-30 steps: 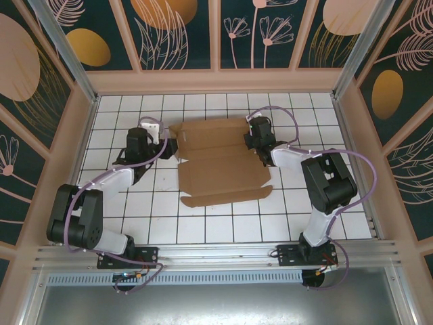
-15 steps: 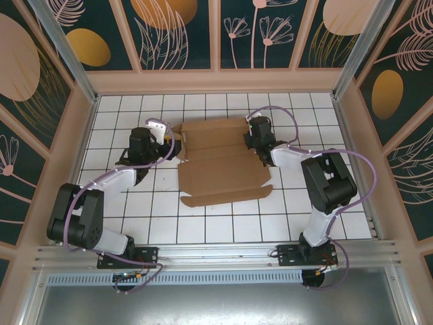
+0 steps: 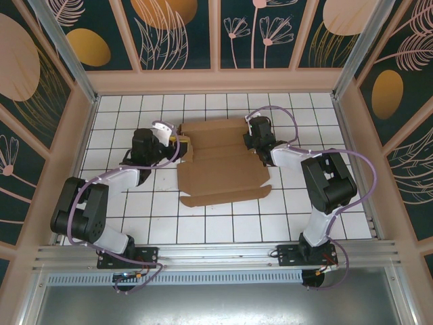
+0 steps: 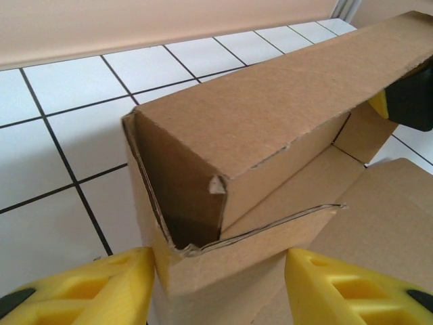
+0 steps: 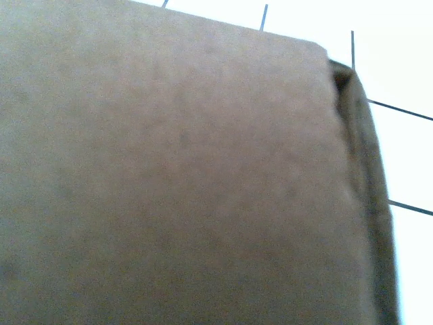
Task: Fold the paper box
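Observation:
The paper box (image 3: 220,162), plain brown cardboard, lies partly folded in the middle of the tiled table, its front flap flat toward me. My left gripper (image 3: 177,144) is at the box's left end. In the left wrist view the yellow fingers (image 4: 81,288) stand on either side of the raised, doubled left wall (image 4: 223,271) and press against it. My right gripper (image 3: 252,143) is at the box's right rear edge, and one of its yellow fingers (image 4: 377,103) shows past the far end of that wall. In the right wrist view, cardboard (image 5: 169,169) lies close against the camera and hides the fingers.
The white tiled table (image 3: 223,223) is ringed by wooden walls (image 3: 216,81). A metal rail (image 3: 216,254) carries both arm bases at the near edge. Bare tiles lie in front of the box and to its left (image 4: 54,156).
My left gripper moved right onto the box's left end. The left flap that already stood raised now leans further in over the box. The right arm stayed put.

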### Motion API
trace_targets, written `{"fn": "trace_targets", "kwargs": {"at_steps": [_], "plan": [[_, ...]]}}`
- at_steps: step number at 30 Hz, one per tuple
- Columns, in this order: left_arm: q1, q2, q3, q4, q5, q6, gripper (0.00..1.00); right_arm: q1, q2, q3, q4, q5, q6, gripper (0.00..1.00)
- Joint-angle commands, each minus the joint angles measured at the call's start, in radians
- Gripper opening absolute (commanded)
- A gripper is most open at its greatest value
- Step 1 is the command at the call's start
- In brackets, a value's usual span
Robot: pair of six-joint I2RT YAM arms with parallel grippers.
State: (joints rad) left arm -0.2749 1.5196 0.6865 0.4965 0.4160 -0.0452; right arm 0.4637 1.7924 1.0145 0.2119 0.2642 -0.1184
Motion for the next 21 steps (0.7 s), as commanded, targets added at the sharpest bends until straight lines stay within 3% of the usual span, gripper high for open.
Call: {"fn": "trace_targets", "kwargs": {"at_steps": [1,7,11,17,21], "plan": [[-0.016,0.016,-0.016,0.02,-0.022,-0.003,0.52,0.014,0.045,0.004,-0.097,-0.003,-0.052,0.0],[-0.054,0.042,-0.011,0.001,-0.156,-0.024,0.52,0.015,0.049,0.005,-0.098,0.0,-0.044,0.0],[-0.057,0.049,0.001,-0.001,-0.251,-0.054,0.59,0.019,0.047,0.001,-0.103,0.004,-0.045,0.0],[-0.057,0.046,0.003,0.014,-0.306,-0.065,0.64,0.018,0.039,-0.003,-0.101,0.006,-0.045,0.0],[-0.056,0.082,0.043,-0.009,-0.286,-0.079,0.65,0.026,0.04,-0.007,-0.098,0.013,-0.047,0.0]]}}
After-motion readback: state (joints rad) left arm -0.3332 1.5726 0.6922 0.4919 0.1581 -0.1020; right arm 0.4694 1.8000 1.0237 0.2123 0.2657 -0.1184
